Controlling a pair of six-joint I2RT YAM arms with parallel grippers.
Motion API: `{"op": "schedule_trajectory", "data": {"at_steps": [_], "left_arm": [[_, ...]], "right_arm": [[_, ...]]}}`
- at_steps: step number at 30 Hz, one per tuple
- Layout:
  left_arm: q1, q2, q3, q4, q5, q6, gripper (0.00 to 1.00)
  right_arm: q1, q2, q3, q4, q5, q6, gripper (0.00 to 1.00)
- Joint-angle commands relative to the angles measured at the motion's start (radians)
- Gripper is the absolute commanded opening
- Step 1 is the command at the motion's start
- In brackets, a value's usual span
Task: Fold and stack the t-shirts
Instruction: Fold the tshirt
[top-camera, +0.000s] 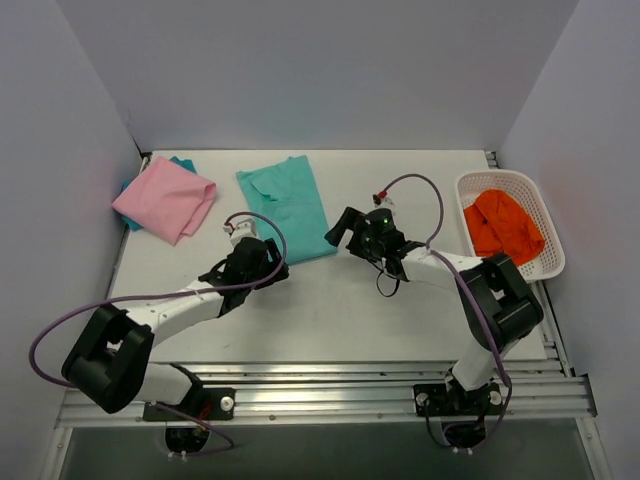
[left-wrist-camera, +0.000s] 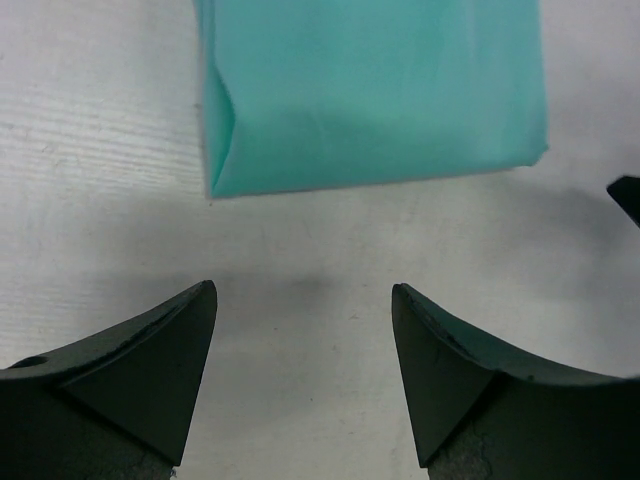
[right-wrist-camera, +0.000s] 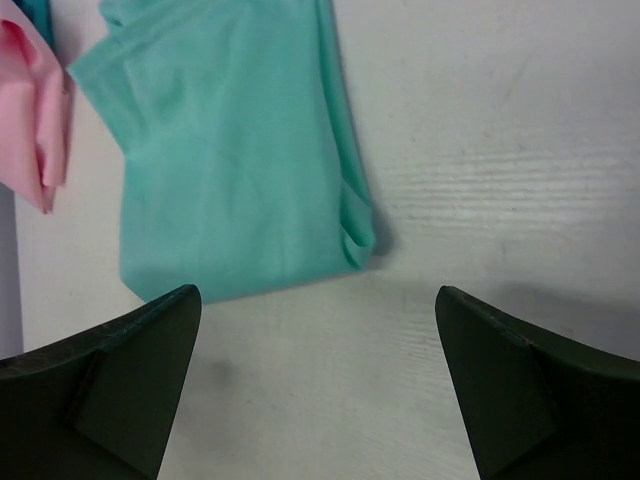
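The left gripper and right gripper both gape empty, just short of the near edge of the teal shirt, mid-table. Each should probably pinch a near corner low and fold evenly away. The pink shirt lies far left, the basket with orange cloth far right; nothing blocks.
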Motion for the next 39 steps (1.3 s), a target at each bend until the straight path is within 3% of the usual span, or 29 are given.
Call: {"op": "schedule_trajectory", "data": {"at_steps": [1, 11, 25, 30, 31, 33, 34, 35, 39], "left_arm": [[-0.006, 0.057, -0.01, 0.064, -0.131, -0.121, 0.79], [-0.006, 0.155, -0.031, 0.129, -0.246, -0.294, 0.8], [-0.006, 0.29, -0.042, 0.298, -0.353, -0.379, 0.77], [-0.006, 0.368, -0.024, 0.366, -0.36, -0.381, 0.58], [-0.006, 0.403, -0.021, 0.404, -0.357, -0.376, 0.38], [-0.005, 0.44, -0.013, 0.424, -0.349, -0.377, 0.19], [-0.006, 0.469, -0.009, 0.436, -0.346, -0.377, 0.02], [-0.005, 0.48, -0.007, 0.447, -0.34, -0.379, 0.02], [-0.012, 0.471, -0.013, 0.459, -0.323, -0.35, 0.02]], "right_arm": [[-0.005, -0.006, -0.052, 0.084, -0.001, 0.005, 1.0], [-0.006, 0.146, -0.021, 0.178, -0.065, 0.03, 1.0], [-0.006, 0.341, 0.063, 0.279, -0.143, 0.059, 0.97], [-0.008, 0.372, 0.062, 0.321, -0.174, 0.064, 0.89], [-0.009, 0.378, 0.06, 0.328, -0.179, 0.067, 0.87], [-0.011, 0.392, 0.051, 0.368, -0.196, 0.067, 0.52], [-0.011, 0.395, 0.049, 0.377, -0.211, 0.068, 0.32], [-0.012, 0.398, 0.046, 0.377, -0.211, 0.074, 0.0], [-0.014, 0.372, 0.01, 0.381, -0.194, 0.078, 0.0]]}}
